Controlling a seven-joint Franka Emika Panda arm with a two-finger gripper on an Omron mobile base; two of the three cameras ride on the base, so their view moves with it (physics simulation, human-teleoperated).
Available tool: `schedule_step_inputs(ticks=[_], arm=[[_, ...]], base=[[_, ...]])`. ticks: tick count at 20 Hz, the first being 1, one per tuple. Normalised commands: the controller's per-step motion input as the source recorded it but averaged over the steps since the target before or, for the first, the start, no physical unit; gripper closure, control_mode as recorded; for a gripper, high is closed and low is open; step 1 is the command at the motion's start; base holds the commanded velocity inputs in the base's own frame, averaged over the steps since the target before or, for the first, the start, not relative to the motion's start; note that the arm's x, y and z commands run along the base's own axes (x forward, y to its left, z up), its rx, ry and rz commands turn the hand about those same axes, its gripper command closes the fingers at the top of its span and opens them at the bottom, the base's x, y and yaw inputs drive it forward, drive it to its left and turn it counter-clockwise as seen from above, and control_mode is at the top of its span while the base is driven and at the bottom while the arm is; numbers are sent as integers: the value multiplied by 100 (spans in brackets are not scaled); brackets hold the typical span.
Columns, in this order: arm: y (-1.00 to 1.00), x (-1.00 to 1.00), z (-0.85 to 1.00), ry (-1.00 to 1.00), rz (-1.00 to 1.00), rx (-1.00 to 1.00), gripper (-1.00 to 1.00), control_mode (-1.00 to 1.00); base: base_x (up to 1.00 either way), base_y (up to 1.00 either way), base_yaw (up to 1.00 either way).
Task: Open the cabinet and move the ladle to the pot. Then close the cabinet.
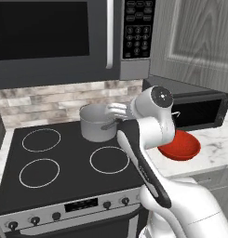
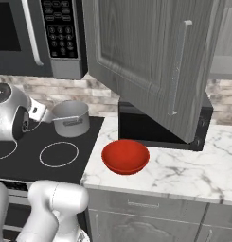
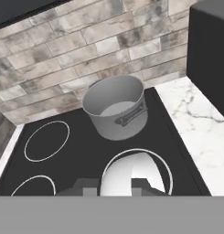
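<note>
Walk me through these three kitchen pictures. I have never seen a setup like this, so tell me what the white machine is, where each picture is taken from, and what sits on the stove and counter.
All three pictures are computer-rendered. The white machine is a robot arm on a base that can drive. Two cameras ride on that base behind the arm, one to its left and one to its right, so both show the same kitchen from two sides. The third camera sits on the hand and looks down along the pincer.

On the black stove stands a small grey metal pot, near the back right ring. On the marble counter beside it sits a red bowl, in front of a black appliance. Above, a grey cabinet door hangs open.

I cannot tell whether the pincer is open or holding anything; only part of a ladle is visible, beside the hand.
</note>
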Motion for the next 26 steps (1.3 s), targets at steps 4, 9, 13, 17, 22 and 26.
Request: schedule_step_inputs(ticks=[4, 9, 13, 17, 22, 26], arm=[[12, 55, -13, 1, -3, 0, 100, -100], [8, 49, -12, 1, -2, 0, 100, -100], [2, 44, -13, 0, 0, -1, 100, -100], [0, 37, -18, 1, 0, 0, 100, -100], [0, 36, -22, 0, 0, 0, 100, -100], [0, 34, -25, 0, 0, 0, 100, -100]], base=[[0, 0, 0], [0, 0, 0], [0, 0, 0], [0, 0, 0], [0, 0, 0], [0, 0, 0]])
